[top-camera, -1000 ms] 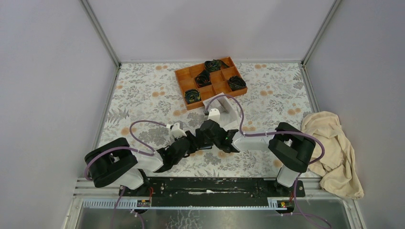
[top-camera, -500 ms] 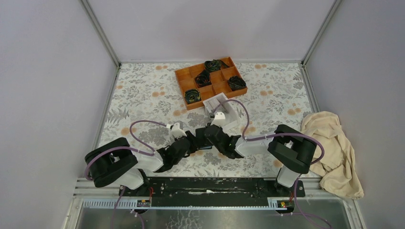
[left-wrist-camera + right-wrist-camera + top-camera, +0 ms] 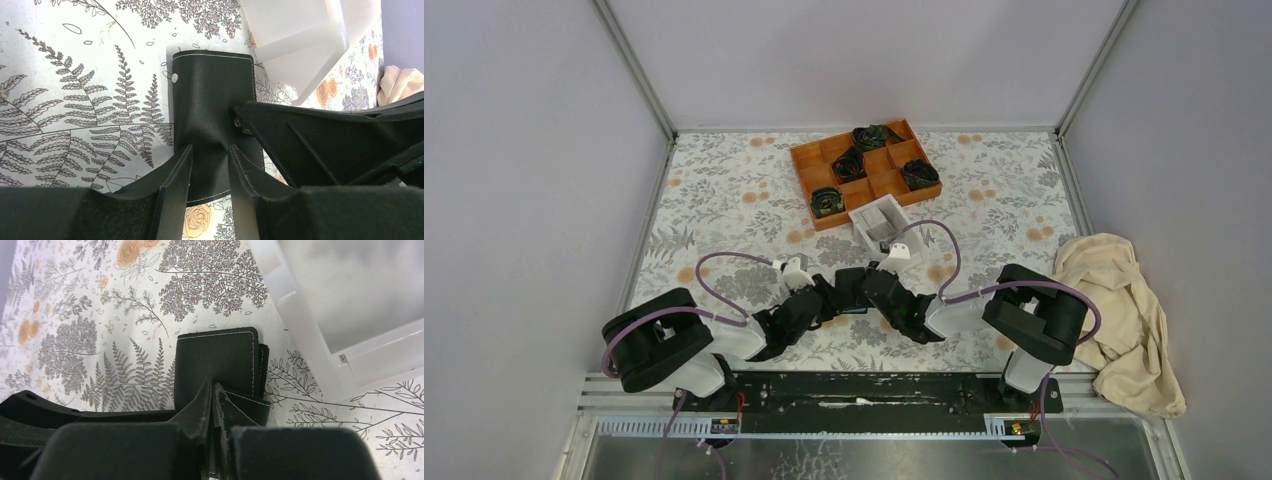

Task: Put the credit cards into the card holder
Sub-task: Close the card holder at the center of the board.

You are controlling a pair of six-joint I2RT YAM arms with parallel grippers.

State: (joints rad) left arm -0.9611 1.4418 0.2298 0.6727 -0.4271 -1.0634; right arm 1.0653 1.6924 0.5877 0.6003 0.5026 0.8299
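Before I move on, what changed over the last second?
The right arm swung rightward and back toward its base, uncovering more of the white box. The right gripper stayed pinched on the black card holder, and the left gripper kept its hold too. The orange tray and the cloth did not move.

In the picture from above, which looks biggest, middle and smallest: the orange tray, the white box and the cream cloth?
Biggest to smallest, as they look from above:
1. cream cloth
2. orange tray
3. white box, partly hidden by an arm
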